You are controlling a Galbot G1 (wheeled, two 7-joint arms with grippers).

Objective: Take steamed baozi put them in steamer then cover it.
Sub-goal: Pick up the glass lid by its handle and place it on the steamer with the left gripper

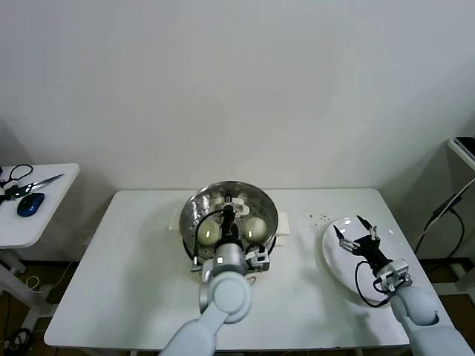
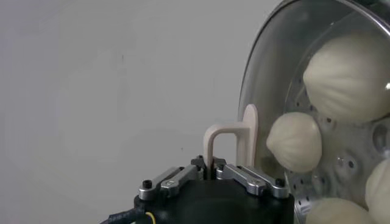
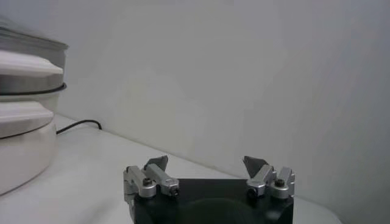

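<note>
The steamer sits on the white counter, near the middle and toward the back wall. It is a shiny round pot on a white base. The clear glass cover lies on top of the steamer. Through the glass you can see the steamed baozi inside, round and cream-white, lying on the tray with the little holes. In the left wrist view the baozi sit close together behind the glass.

The left gripper is over the middle of the steamer. It is clenched tight on the white bar handle of the cover. The two fingers press together at the foot of the handle.

The right gripper is well apart from the steamer, on the right side of the counter. It hangs just over a flat white plate. Its fingers are spread wide and hold nothing. From that wrist you can see the side of the steamer far off, with a black cord lying on the counter beside it.

A second small white table stands off to the left with scissors and a blue mouse on it.
</note>
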